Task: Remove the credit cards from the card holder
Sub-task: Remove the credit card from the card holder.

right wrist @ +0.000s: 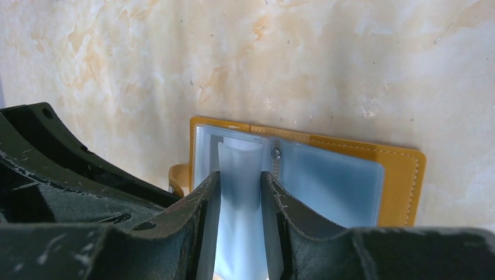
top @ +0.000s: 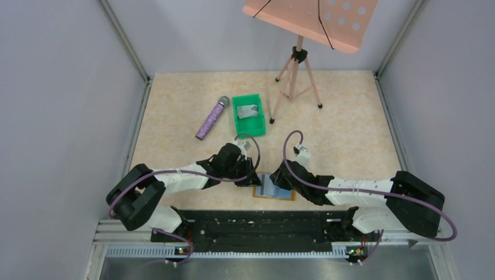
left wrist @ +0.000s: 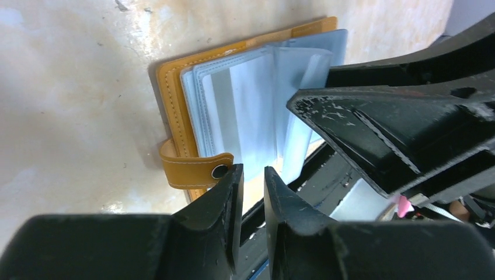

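**Me:** Straddling one upright pocket leaf [right wrist: 239, 154], my right gripper [right wrist: 239, 178] may be pinching it; I cannot tell. My left gripper [left wrist: 252, 170] is narrowly parted and empty beside the clasp tab [left wrist: 187, 172].

**Colleague:** And the holder?

**Me:** The card holder [top: 274, 188] lies open, nearer me than the green bin [top: 236, 119]. I'd pin the cover and peel slowly. One of the credit cards [top: 248, 111] seems to be inside that bin. Cloudy leaves hide any others.

Bolted to a black, white-flecked base plate [top: 257, 224], the left arm [top: 178, 182] and right arm [top: 356, 189] have bulky black joint housings and white links. A purple cable [top: 290, 143] loops along each. The left fingers [left wrist: 222, 201] and right fingers [right wrist: 295, 219] are black wedges with pale, scuffed edges.
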